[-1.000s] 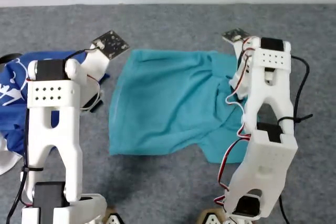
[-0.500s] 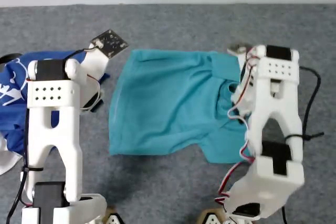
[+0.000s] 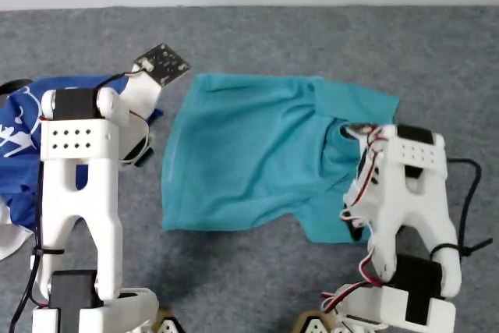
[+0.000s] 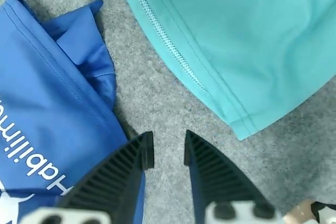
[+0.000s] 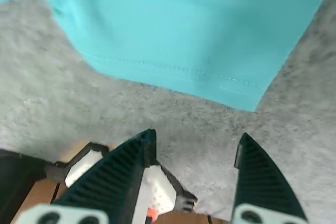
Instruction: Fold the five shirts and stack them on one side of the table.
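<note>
Tabletop: grey, felt-like.
Blue shirt: bunched, white print, at the left edge.
Left arm: jaws slightly apart, empty, over bare felt between the shirts.
Teal shirt: smooth knit, stitched hem, mid-tabletop, spread flat, long axis left-right, hem left, neck right.
Right arm: jaws wide apart, empty, just off its near edge.

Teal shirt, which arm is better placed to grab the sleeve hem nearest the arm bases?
Probably the right. The right gripper hangs open just off the teal shirt's sleeve hem; the left gripper sits at the opposite edge, beside the blue shirt.
</note>
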Robot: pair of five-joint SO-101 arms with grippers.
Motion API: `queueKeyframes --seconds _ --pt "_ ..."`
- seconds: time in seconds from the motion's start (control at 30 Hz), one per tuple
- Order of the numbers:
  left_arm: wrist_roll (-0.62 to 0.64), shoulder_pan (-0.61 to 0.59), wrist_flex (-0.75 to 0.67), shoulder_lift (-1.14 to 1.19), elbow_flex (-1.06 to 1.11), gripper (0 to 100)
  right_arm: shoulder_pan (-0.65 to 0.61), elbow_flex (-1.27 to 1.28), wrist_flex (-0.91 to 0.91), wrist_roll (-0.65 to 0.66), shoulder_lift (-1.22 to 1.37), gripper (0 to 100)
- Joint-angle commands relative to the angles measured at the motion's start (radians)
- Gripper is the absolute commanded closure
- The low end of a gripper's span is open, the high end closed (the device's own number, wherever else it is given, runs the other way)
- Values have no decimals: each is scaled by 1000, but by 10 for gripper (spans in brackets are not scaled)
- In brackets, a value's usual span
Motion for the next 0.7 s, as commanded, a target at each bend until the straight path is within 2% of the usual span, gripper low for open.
queueKeyframes --seconds 0.0,0.2,0.67 --pt "8 -2 -11 -49 -4 893 39 57 -110 -6 -44 749" --pt "49 0 -11 -44 -4 893 41 114 -269 -5 -42 749" --pt "57 3 -11 -41 -4 893 44 114 -363 -3 21 749"
